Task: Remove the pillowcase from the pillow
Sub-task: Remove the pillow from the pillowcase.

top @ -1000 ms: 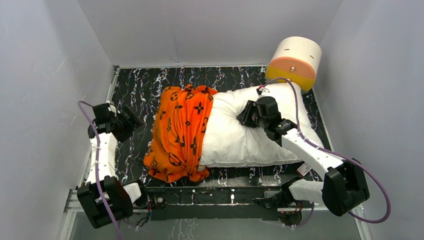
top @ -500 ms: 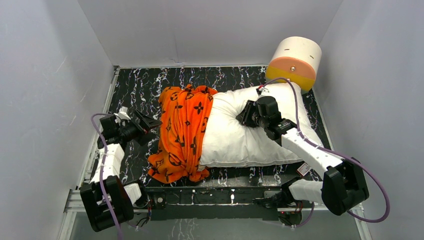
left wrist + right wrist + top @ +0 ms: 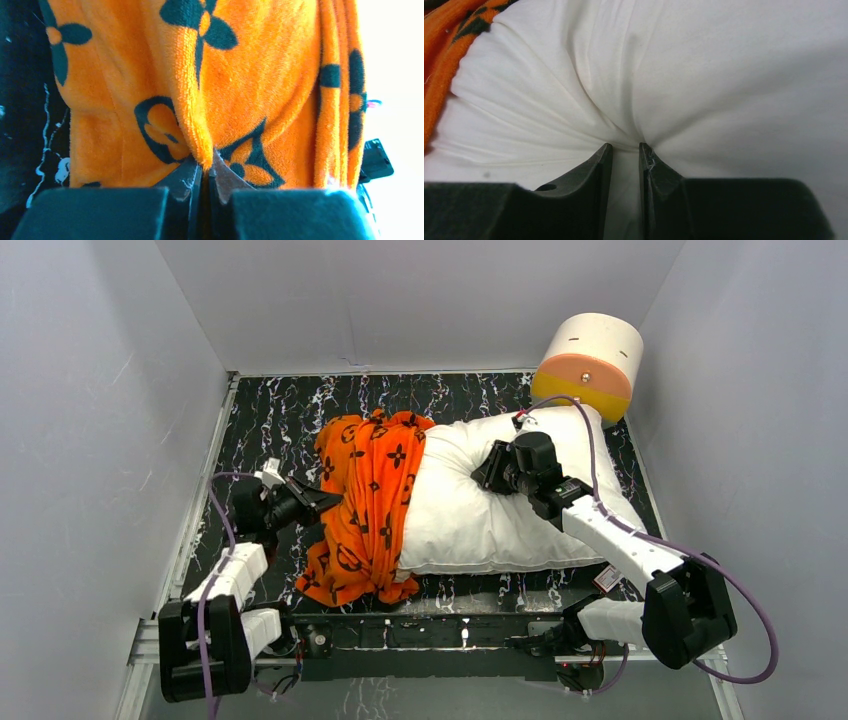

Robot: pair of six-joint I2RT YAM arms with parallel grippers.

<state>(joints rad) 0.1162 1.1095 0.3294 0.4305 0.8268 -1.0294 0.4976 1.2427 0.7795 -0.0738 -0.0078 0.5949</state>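
Your left gripper (image 3: 204,169) is pinching a raised fold of the pillowcase (image 3: 250,75), its dark tapered fingertips pressing almost together on the plush, fleecy orange fabric printed with black flower and circle motifs. The pillowcase is lying bunched in soft ridges over the left end of the pillow (image 3: 490,525), which is resting plump across the middle of the black, white-veined marbled surface (image 3: 280,405). Your right gripper (image 3: 625,148) is nipping a tuck of the pillow's smooth white cloth, with creases fanning out from the pinch. A white-and-orange round drum (image 3: 590,355) is sitting just beside the pillow's far right corner.
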